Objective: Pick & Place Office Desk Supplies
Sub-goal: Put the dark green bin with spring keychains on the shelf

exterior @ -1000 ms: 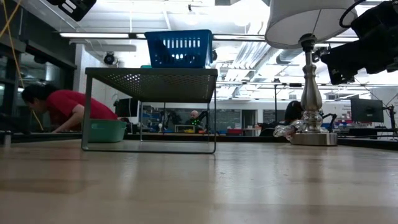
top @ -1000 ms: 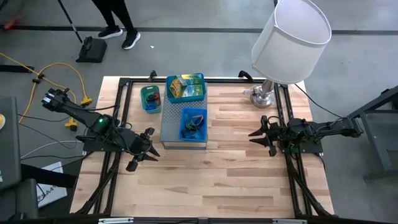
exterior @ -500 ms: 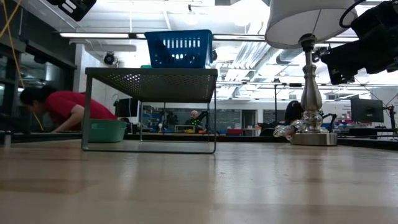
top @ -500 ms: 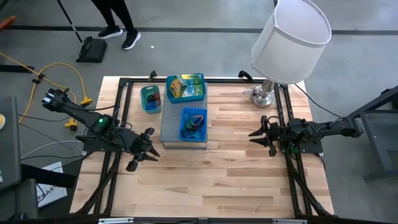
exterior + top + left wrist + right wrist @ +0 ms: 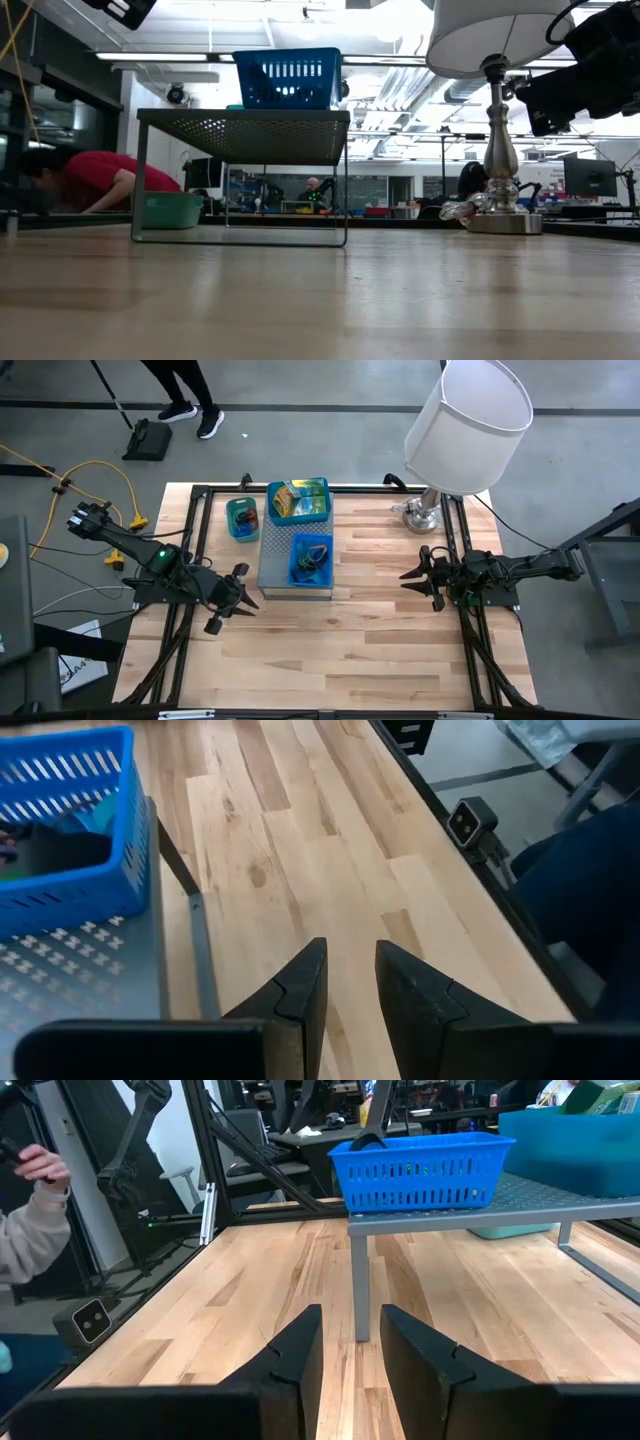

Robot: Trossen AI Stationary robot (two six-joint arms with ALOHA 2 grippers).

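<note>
Sitting in containers at the far middle of the table (image 5: 350, 650), the office desk supplies are split three ways. A blue basket (image 5: 311, 559) on the near part of the grey perforated metal stand (image 5: 276, 560) holds dark and coloured small items (image 5: 308, 563), too small to tell apart. Just behind it on the same stand, a teal bin (image 5: 299, 501) holds the yellow-green printed packets (image 5: 293, 496). A smaller green tub (image 5: 242, 518) stands on the wood just beside the stand, on the left arm's side; what lies in it cannot be made out.

The left gripper (image 5: 238, 607) hovers over bare wood near the stand's near left corner, its fingers (image 5: 300, 990) a narrow gap apart with nothing between them. The right gripper (image 5: 412, 575) hangs over the table on the other side of the stand, well apart from it, pointing toward the blue basket; its fingers (image 5: 296, 1348) are likewise slightly parted and empty.

A lamp (image 5: 464, 430) with a white shade stands at the far right corner, behind the right arm. In the low view a person in a red top (image 5: 105, 178) bends down beyond the table, and another person's legs (image 5: 180, 390) show on the floor in the high view.
</note>
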